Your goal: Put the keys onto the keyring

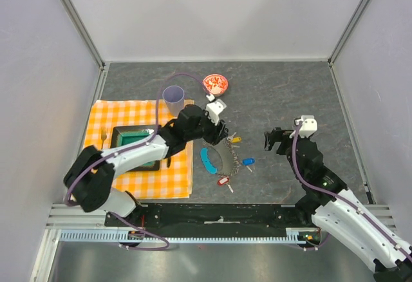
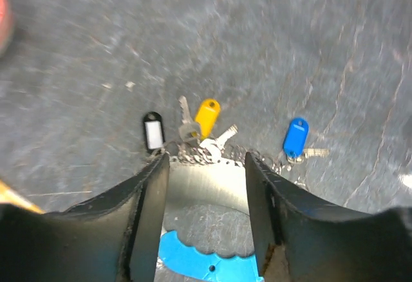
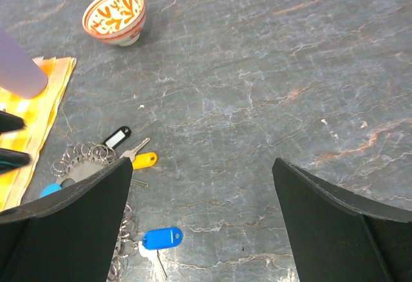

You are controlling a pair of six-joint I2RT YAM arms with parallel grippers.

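The keyring point(image 1: 226, 155), a broad flat grey metal loop with a light-blue crescent point(image 1: 208, 161), lies flat on the dark table between the arms. Keys with small rings cluster along its far and right side: black tag point(image 2: 153, 131), yellow tag point(image 2: 207, 116), blue tag point(image 2: 296, 136). A red-tagged key point(image 1: 223, 181) lies at the loop's near edge. My left gripper point(image 2: 207, 161) is open well above the loop's far side; the metal band and blue crescent point(image 2: 199, 263) show between its jaws, and nothing is gripped. My right gripper point(image 3: 201, 165) hovers wide open to the right of the keys, holding nothing.
A red patterned bowl point(image 1: 215, 84) and a translucent purple cup point(image 1: 174, 96) stand behind the keys. An orange checked cloth point(image 1: 112, 185) at the left carries a dark square dish with a green inside point(image 1: 132, 137) and a fork point(image 1: 103, 137).
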